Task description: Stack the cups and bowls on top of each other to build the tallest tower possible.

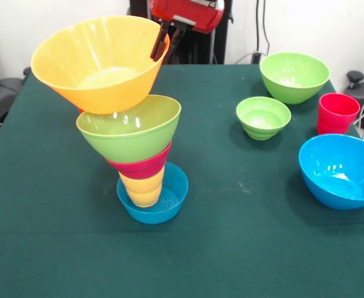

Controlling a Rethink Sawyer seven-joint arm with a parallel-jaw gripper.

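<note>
The tower (135, 149) stands left of the table's middle. From the bottom it is a small blue bowl (172, 202), the yellow ribbed cup (143, 189), the small red bowl (143, 166) and a big green bowl (129, 133). The very wide orange bowl (101, 62) sits tilted at the top. My gripper (165, 42) comes down from above and is shut on the orange bowl's right rim, one finger inside and one outside. I cannot tell whether the orange bowl rests on the green one. The orange cup is out of view.
On the green tablecloth (244, 248) to the right stand a second big green bowl (294, 76), the small green bowl (263, 117), the red cup (337, 113) and the big blue bowl (341, 169) near the right edge.
</note>
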